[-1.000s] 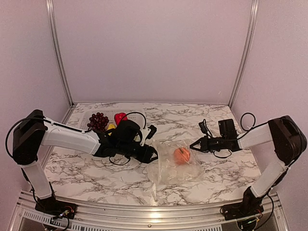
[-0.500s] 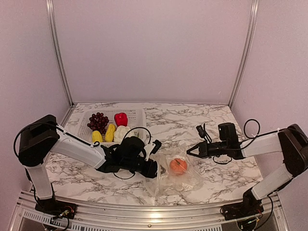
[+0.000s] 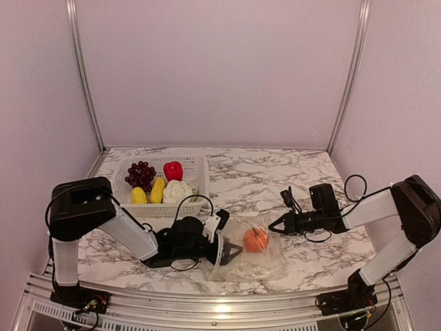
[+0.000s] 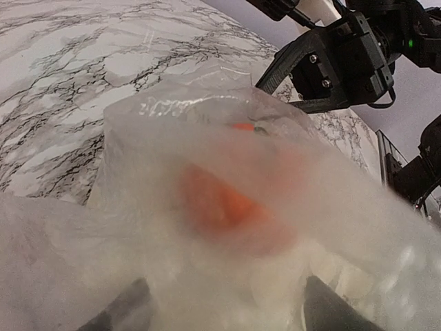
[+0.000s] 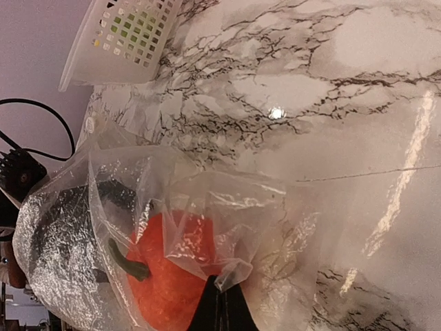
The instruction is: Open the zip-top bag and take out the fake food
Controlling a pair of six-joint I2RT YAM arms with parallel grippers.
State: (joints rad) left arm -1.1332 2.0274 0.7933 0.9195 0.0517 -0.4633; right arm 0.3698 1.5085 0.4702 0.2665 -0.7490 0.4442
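The clear zip-top bag lies on the marble table near the front, with one orange fake fruit inside. My left gripper reaches into the bag's left end. In the left wrist view its gripper is open, the jaws spread wide, with plastic draped over them and the orange fruit just ahead. My right gripper is shut on a fold of the bag's right edge. In the right wrist view its gripper pinches the crumpled plastic beside the orange fruit.
A white perforated basket stands at the back left, also in the right wrist view. It holds purple grapes, a red pepper, yellow pieces and white cauliflower. Cables loop near both wrists.
My left arm has swung toward the near edge and pushed into the bag, uncovering the basket. The bag and orange fruit shifted nearer. My right gripper followed, still holding the bag's edge.
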